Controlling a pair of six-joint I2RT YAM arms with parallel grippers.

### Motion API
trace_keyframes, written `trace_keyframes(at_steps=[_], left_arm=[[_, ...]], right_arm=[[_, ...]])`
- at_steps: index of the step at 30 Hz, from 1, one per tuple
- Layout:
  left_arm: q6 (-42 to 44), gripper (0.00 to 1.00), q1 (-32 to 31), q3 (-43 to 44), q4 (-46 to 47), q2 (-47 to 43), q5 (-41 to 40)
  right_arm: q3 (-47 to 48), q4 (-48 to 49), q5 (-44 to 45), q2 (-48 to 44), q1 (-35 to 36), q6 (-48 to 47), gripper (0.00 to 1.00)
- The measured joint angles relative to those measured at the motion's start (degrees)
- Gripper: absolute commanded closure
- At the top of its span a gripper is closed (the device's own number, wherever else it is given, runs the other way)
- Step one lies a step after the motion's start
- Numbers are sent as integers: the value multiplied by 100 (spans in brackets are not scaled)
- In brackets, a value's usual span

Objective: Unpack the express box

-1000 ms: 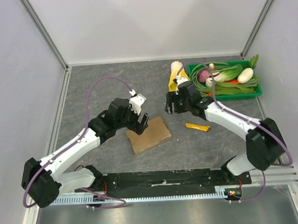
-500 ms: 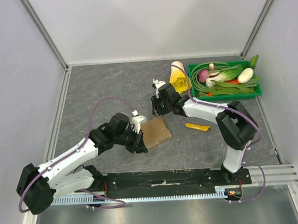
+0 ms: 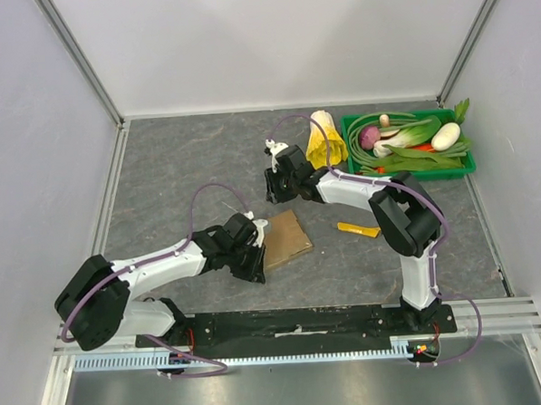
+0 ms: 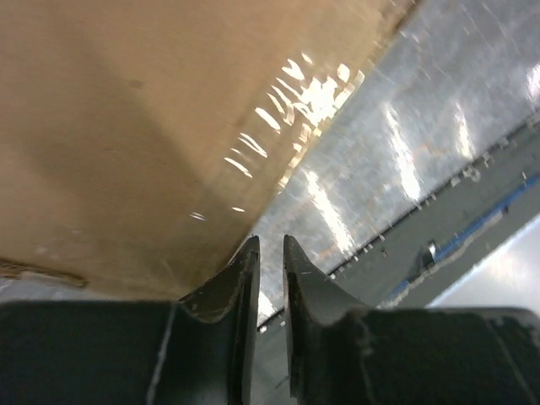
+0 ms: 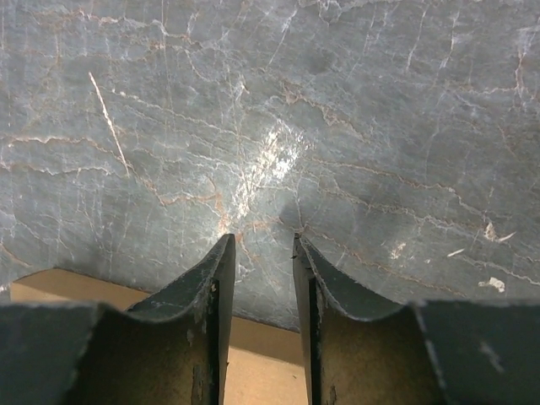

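Clearly nearer: left gripper [image 3: 253,269], jaws almost shut on nothing, touching the box [image 3: 285,239] at its lower-left edge, long axis running toward frame upper right. Above the box's top edge, right gripper [image 3: 272,190], jaws slightly apart and empty over bare table [image 3: 178,162].

You see two white-shelled arms with black joints, each trailing a looped purple cable; each tool [image 4: 268,253] [image 5: 260,253] has dark, tapered fingers.

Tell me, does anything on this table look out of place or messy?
A little. A small yellow box cutter lies loose on the table, and a yellow-leaved cabbage sits outside the green tray of vegetables. The cardboard box lies askew but looks undamaged.
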Motion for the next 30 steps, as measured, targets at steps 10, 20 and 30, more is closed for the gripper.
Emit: trace_keyframes(at_steps=[10, 20, 30], left_arm=[[-501, 76, 979, 0, 144, 245, -1001], [-848, 84, 2175, 407, 955, 1093, -426], [-1447, 73, 2712, 706, 1810, 1738, 260]], right_arm=[[-776, -101, 48, -317, 0, -63, 60], [-1849, -116, 223, -1233, 15, 155, 62], [-2465, -881, 1639, -2608, 380, 1342, 46]])
